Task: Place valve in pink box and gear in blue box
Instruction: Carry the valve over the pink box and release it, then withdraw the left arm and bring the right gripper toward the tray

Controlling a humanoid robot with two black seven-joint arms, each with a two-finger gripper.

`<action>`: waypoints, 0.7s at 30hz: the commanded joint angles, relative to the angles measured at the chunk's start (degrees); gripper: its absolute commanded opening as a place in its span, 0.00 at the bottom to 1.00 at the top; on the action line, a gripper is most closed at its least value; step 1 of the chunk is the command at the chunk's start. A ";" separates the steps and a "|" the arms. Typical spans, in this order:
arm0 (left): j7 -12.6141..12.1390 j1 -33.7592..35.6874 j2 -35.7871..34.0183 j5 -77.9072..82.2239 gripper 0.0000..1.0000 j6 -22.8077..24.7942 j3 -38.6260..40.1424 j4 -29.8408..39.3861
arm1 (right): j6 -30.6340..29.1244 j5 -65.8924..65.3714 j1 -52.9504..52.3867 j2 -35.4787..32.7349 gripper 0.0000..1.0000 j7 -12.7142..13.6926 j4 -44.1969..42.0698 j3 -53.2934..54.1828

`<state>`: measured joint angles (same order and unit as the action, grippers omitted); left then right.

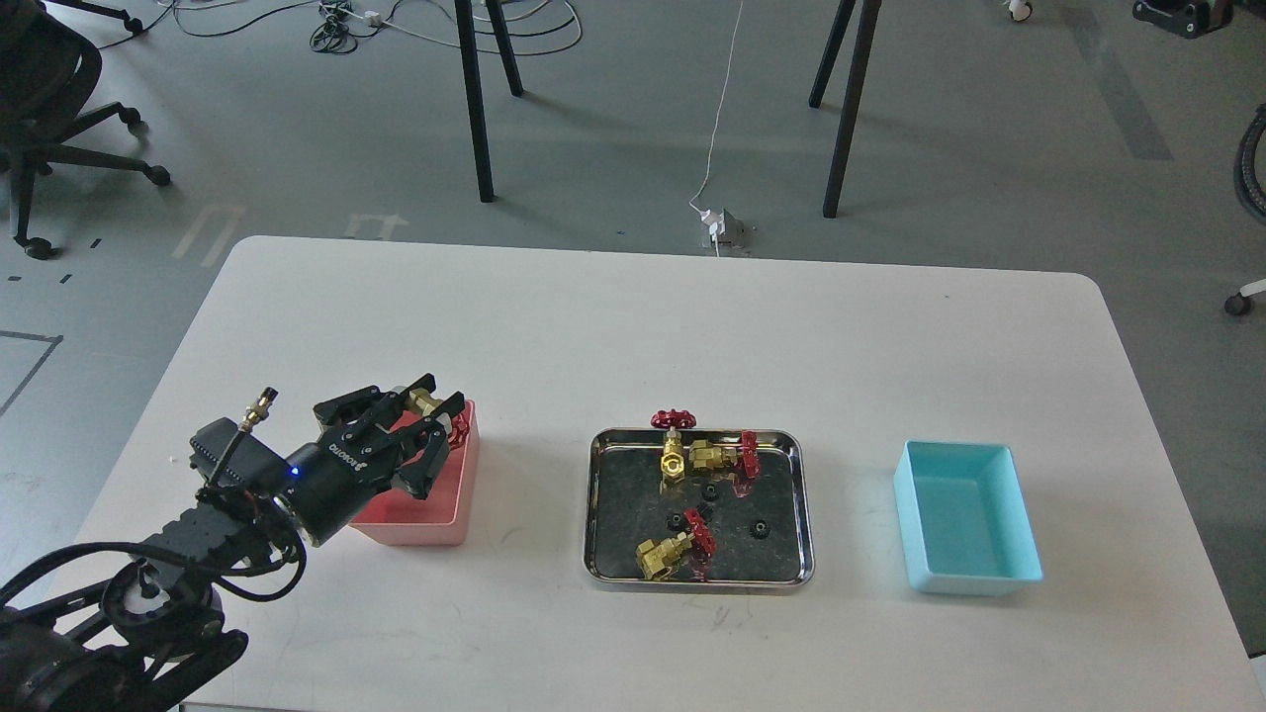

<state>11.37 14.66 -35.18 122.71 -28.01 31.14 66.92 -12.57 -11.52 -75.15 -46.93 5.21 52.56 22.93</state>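
Note:
My left gripper (428, 401) is shut on a brass valve (435, 410) with a red handwheel and holds it over the pink box (450, 494), whose left part my arm hides. Three more valves lie in the steel tray (803, 514): one upright at the back rim (673, 440), one beside it (722, 455), one at the front (675, 550). Several tiny black gears (759, 529) lie in the tray. The blue box (964, 519) stands empty at the right. My right gripper is out of view.
The white table (633, 326) carries the boxes and the tray. Beyond its far edge are black table legs (475, 99), a white cable (717, 148) and an office chair (49, 109) on the grey floor.

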 commanded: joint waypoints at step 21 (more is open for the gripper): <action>0.41 -1.40 1.96 -5.02 0.96 0.01 1.29 -8.30 | 0.09 -0.09 -1.32 -0.35 0.99 -0.12 0.09 0.09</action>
<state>11.76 12.98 -32.77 120.10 -28.01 32.05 58.47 -12.55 -11.60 -76.35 -47.37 5.08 52.65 23.04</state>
